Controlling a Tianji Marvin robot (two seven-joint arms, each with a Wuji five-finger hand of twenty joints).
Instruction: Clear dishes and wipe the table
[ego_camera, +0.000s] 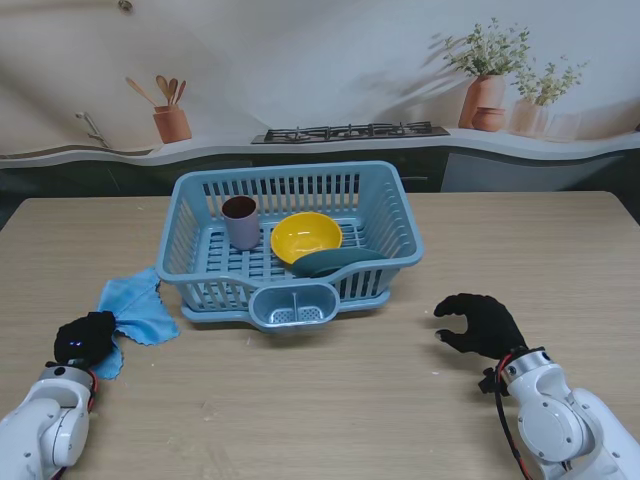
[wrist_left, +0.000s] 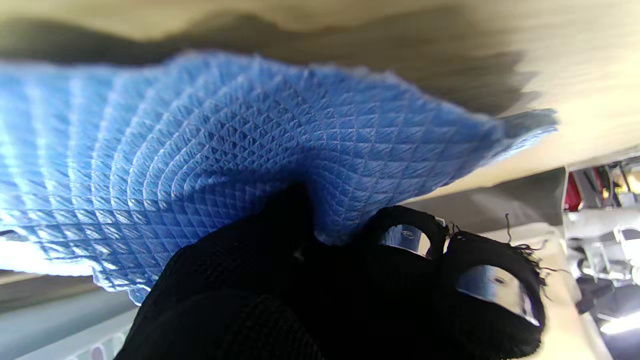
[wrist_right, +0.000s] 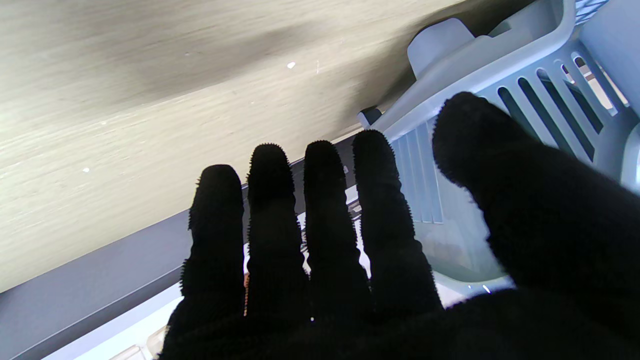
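Stand view: left robot hand (ego_camera: 84, 337) grips cloth (ego_camera: 135, 304) trailing toward rack (ego_camera: 290, 235).

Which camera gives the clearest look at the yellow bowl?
The stand view: the yellow bowl sits whole inside the blue dish rack, between cup and dark plate. The right wrist view shows rack wall; the left wrist view shows cloth.

My two hands, left hand (ego_camera: 85, 336) and right hand (ego_camera: 484, 324), wear black gloves. The cloth (ego_camera: 133, 303) is bright blue with a quilted diamond weave. The dish rack (ego_camera: 205, 262) is pale blue, holding a yellow bowl (ego_camera: 306, 236), a mauve cup (ego_camera: 240, 221) and a dark teal plate (ego_camera: 335, 262). The table (ego_camera: 330, 400) is light wood grain.
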